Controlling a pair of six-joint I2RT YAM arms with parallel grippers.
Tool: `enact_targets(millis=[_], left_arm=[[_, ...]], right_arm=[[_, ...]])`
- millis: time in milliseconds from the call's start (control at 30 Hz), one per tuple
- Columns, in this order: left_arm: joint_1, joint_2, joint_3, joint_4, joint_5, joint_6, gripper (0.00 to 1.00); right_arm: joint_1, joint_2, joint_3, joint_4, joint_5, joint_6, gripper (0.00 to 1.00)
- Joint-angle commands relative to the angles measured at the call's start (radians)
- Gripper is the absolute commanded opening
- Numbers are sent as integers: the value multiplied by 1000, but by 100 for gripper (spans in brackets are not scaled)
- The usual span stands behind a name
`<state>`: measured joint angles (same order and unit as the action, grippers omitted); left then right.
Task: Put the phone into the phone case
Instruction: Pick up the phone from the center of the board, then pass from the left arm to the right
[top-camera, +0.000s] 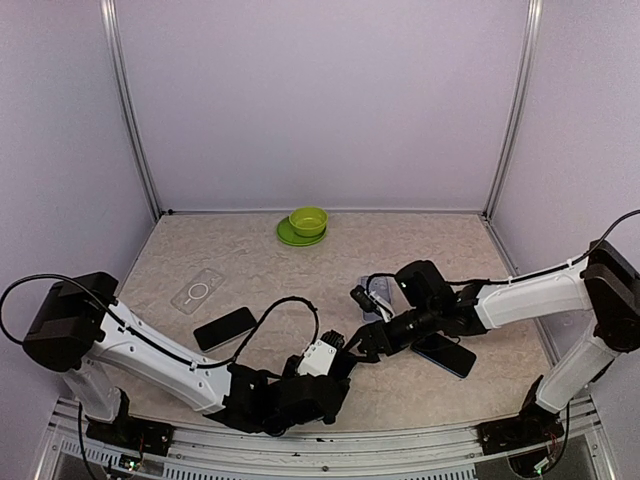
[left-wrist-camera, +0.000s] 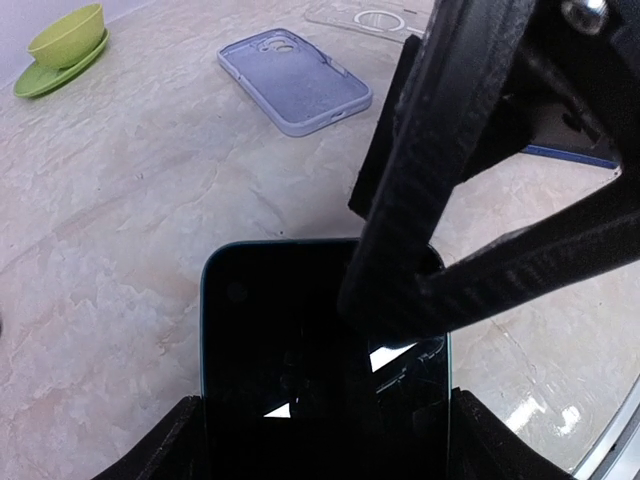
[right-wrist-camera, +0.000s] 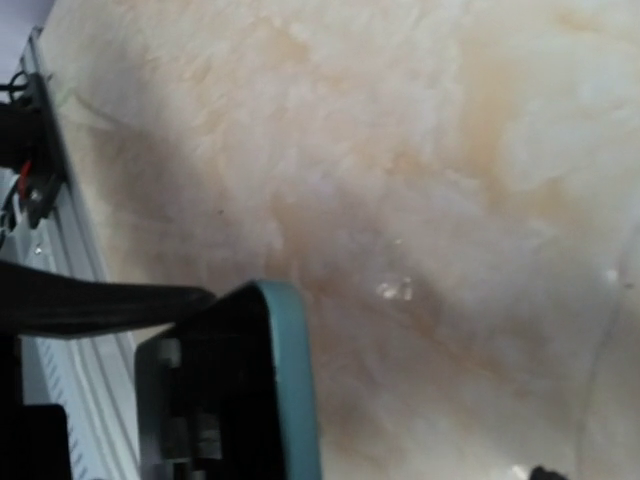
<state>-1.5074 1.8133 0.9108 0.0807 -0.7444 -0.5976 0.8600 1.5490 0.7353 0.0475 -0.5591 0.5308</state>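
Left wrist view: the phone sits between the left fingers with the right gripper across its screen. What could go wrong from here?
1. The left gripper holds the phone by its side edges only. A push from the right gripper, which lies across the screen, could twist it loose.
2. The two grippers are crowded together, so their fingers may clash.
3. The lavender case lies close behind the right gripper and could get knocked.

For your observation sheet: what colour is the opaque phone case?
Pale lavender-blue case, clearest in the left wrist view.
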Motion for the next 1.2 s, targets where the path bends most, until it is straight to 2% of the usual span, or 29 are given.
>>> enact_targets(millis=[0,533,733,833,1000,1167], left_arm=[[-16,-50,-17,66,-51,20,67],[-28,-49,-24,78,-55,17,68],[-31,-51,-32,82,-56,9,68],[-33,-53,-36,82,-56,6,68],[-33,-55,-41,82,-59,-2,68],[-34,-57,-43,86,-67,-10,70]], right_arm=[[14,43,-7,65,-76,29,88],[17,115,-4,164,-178,82,58],[17,119,-8,178,-196,88,41],[17,115,-13,181,-202,90,28],[17,109,-17,189,-209,95,22],[17,102,-20,198,-223,102,5]])
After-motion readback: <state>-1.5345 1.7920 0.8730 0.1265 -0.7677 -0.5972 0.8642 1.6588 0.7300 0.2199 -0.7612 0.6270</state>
